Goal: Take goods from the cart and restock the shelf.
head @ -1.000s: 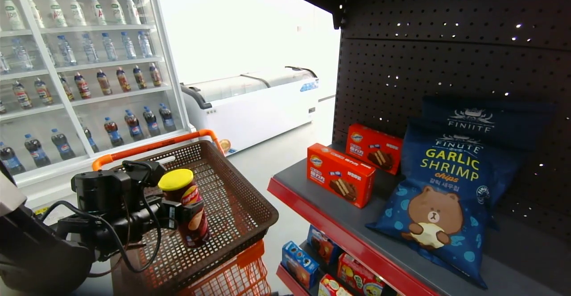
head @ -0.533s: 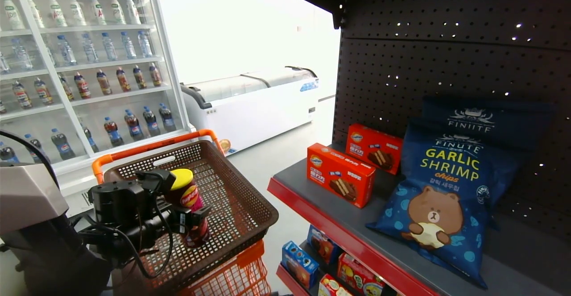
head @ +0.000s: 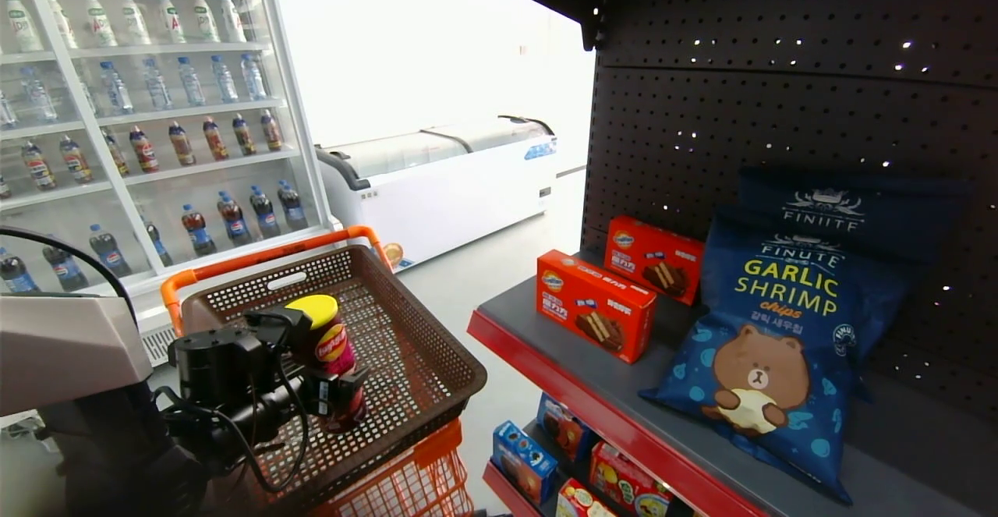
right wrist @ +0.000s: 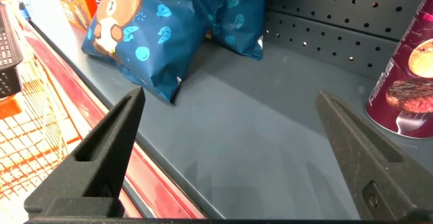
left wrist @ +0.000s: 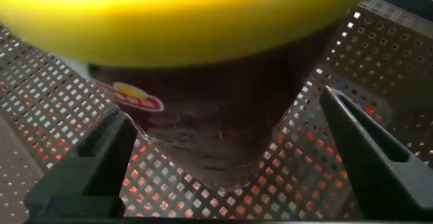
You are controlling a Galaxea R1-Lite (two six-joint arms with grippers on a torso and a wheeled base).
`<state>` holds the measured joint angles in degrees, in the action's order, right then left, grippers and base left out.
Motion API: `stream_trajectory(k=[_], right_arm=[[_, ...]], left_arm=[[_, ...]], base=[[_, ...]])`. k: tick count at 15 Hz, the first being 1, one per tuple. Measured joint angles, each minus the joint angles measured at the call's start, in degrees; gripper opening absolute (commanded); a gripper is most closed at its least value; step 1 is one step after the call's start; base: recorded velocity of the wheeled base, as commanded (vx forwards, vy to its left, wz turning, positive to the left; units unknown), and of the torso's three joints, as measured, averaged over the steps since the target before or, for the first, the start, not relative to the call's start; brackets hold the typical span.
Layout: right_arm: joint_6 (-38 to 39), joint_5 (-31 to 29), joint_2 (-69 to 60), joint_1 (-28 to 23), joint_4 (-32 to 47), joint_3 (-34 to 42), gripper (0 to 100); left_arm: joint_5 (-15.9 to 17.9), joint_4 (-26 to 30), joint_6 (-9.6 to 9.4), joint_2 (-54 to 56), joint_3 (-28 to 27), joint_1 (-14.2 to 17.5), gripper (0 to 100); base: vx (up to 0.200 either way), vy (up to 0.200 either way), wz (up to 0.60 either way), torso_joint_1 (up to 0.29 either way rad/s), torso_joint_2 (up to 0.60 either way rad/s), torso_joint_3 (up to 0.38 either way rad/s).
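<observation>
The left gripper (head: pixel 337 386) has its two fingers (left wrist: pixel 95 163) wide open around a chip can (head: pixel 331 349). The can is dark red with a yellow lid and stands straight up between the fingers. Right under the gripper is the brown basket (head: pixel 425 322) on top of the cart (head: pixel 265 256). I cannot tell if the can's bottom touches the basket floor. The basket has little holes all over, and the can is the one thing I see in it. Below that sits an orange wire basket (head: pixel 405 478).

Off to the side away from this gripper is the shelf (head: pixel 561 349). Two red boxes (head: pixel 596 306) stand on it, and big blue bags (head: pixel 772 361) lean just beside them.

The right gripper (right wrist: pixel 230 99) hangs over the grey shelf board with its fingers spread wide and nothing between them. The blue bags lie past one finger, and a second can (right wrist: pixel 406 82) stands upright past the other.
</observation>
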<state>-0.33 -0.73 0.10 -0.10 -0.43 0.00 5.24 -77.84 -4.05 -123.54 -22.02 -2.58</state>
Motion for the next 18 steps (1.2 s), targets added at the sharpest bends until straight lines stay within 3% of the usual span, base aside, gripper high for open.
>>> stream_trajectory(k=[2,3,11,14,18], right_arm=[[0.0,0.0,0.0,0.0,0.0,0.0,100],[0.0,0.0,0.0,0.0,0.0,0.0,100],[0.0,0.0,0.0,0.0,0.0,0.0,100],[0.0,0.0,0.0,0.0,0.0,0.0,100],[0.0,0.0,0.0,0.0,0.0,0.0,100]], left_arm=[[-0.2,0.0,0.00,-0.8,-0.1,0.1,100],[-0.6,0.0,0.04,-1.1,-0.1,0.2,0],[-2.9,1.9,0.38,1.8,-1.8,-0.4,0],[-3.4,13.7,0.02,9.9,-2.7,-0.6,0],[-0.8,38.5,0.77,25.7,-6.8,-0.6,0]], base=[[0.000,0.000,0.00,0.000,0.00,0.000],[0.000,0.000,0.00,0.000,0.00,0.000],[0.000,0.000,0.00,0.000,0.00,0.000],[0.000,0.000,0.00,0.000,0.00,0.000],[0.000,0.000,0.00,0.000,0.00,0.000]])
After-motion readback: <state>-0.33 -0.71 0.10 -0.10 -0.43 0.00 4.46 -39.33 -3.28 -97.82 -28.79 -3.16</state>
